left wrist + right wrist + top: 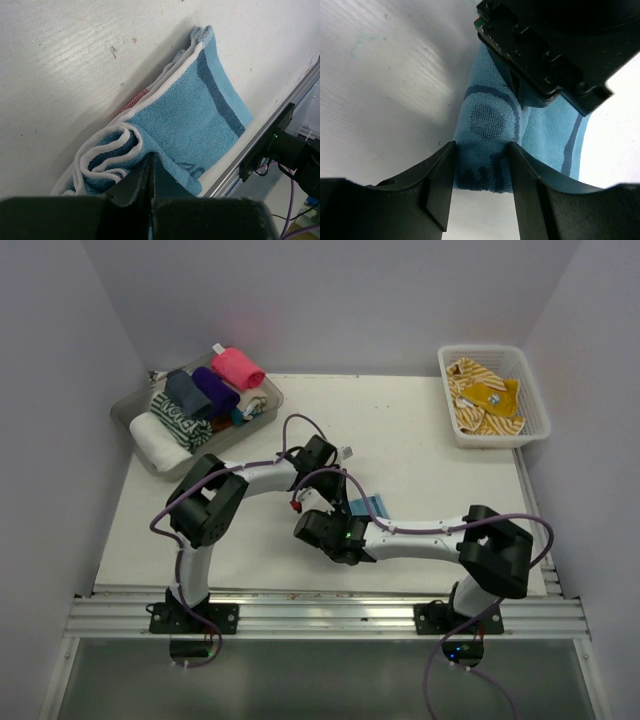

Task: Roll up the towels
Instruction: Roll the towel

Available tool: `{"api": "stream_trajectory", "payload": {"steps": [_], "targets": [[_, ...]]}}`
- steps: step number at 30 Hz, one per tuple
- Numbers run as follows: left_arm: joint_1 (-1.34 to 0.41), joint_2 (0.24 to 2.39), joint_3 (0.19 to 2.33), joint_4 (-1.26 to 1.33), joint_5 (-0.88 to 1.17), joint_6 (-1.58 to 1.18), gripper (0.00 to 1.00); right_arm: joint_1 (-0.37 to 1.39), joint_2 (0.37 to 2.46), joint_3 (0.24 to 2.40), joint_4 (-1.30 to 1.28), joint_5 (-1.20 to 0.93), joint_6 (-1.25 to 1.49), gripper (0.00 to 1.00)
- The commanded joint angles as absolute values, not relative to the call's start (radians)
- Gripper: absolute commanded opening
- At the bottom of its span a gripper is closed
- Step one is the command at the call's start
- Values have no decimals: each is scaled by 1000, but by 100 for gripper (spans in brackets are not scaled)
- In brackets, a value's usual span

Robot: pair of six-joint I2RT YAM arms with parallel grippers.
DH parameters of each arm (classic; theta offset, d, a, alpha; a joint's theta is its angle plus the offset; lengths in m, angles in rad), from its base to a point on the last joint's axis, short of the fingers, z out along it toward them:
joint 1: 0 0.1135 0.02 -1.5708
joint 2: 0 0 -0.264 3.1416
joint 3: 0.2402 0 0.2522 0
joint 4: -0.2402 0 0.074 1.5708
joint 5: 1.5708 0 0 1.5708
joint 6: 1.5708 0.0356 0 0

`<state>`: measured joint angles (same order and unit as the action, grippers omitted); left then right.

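A light blue towel (200, 115) with dark lettering lies on the white table near the front rail, one end coiled into a loose roll (107, 150). My left gripper (150, 164) is shut, its tips pinching a ridge of this towel beside the roll. In the right wrist view the towel's lettered end (485, 165) sits between the fingers of my right gripper (482, 152), which stands open and straddles it. From above, both grippers meet over the towel (368, 505): the left gripper (340, 482) from the back, the right gripper (322, 525) from the right. Most of the cloth is hidden under them.
A clear tray (135, 405) at the back left holds rolled towels, among them a hot pink one (238, 367) and a purple one (215, 390). A white lattice basket (540, 415) at the back right holds mustard-yellow striped towels (485, 395). An aluminium rail (330, 615) runs along the front edge.
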<state>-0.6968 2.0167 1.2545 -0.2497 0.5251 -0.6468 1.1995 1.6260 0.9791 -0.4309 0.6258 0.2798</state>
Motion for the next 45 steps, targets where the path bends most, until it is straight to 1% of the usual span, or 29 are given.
{"api": "stream_trajectory", "payload": {"steps": [1, 11, 14, 16, 17, 19, 20, 21, 22, 23, 24, 26, 27, 29, 31, 32, 33, 34, 36, 39, 41, 45], "targets": [[-712, 2063, 1256, -291, 486, -634, 0, 1207, 1664, 950, -393, 683, 298, 50], [-712, 2054, 1259, -295, 492, -641, 1, 1203, 1716, 877, -330, 667, 386, 49], [-710, 2040, 1269, -304, 491, -640, 4, 1201, 1735, 862, -319, 657, 423, 48], [-706, 2030, 1279, -317, 491, -637, 12, 1193, 1736, 833, -295, 631, 442, 43], [-703, 2011, 1281, -324, 489, -637, 14, 1190, 1730, 821, -282, 617, 458, 37], [-687, 1987, 1284, -331, 491, -634, 20, 1174, 1695, 773, -235, 574, 474, 30], [-680, 1962, 1285, -337, 492, -630, 22, 1169, 1680, 758, -220, 562, 480, 24], [-663, 1950, 1290, -344, 492, -627, 27, 1160, 1668, 737, -194, 545, 482, 20], [-652, 1935, 1295, -354, 497, -626, 30, 1148, 1642, 724, -181, 531, 479, 17], [-643, 1905, 1298, -360, 497, -621, 32, 1143, 1629, 716, -169, 505, 474, 10], [-621, 1889, 1302, -368, 499, -618, 36, 1138, 1618, 703, -147, 489, 466, 7], [-598, 1840, 1310, -387, 499, -609, 42, 1121, 1585, 692, -127, 441, 450, 0], [-575, 1824, 1313, -394, 496, -607, 48, 1114, 1569, 675, -94, 416, 443, 0], [-549, 1774, 1310, -417, 485, -600, 54, 1080, 1521, 658, -49, 345, 431, 0], [-512, 1738, 1287, -440, 468, -594, 66, 1042, 1490, 635, 20, 244, 426, 0], [-502, 1700, 1275, -442, 463, -591, 69, 1029, 1464, 632, 37, 217, 428, 0], [-483, 1683, 1258, -445, 456, -589, 79, 1019, 1453, 627, 66, 162, 433, 0], [-479, 1666, 1227, -452, 437, -588, 81, 999, 1442, 623, 84, 135, 439, 0], [-477, 1628, 1189, -450, 433, -587, 91, 971, 1424, 606, 139, 56, 474, 0], [-477, 1594, 1088, -405, 463, -612, 93, 933, 1417, 565, 223, 3, 534, 0], [-477, 1594, 1001, -324, 514, -641, 93, 905, 1419, 517, 306, -46, 587, 0], [-489, 1612, 957, -265, 534, -680, 92, 887, 1417, 445, 418, -95, 669, 0]]}}
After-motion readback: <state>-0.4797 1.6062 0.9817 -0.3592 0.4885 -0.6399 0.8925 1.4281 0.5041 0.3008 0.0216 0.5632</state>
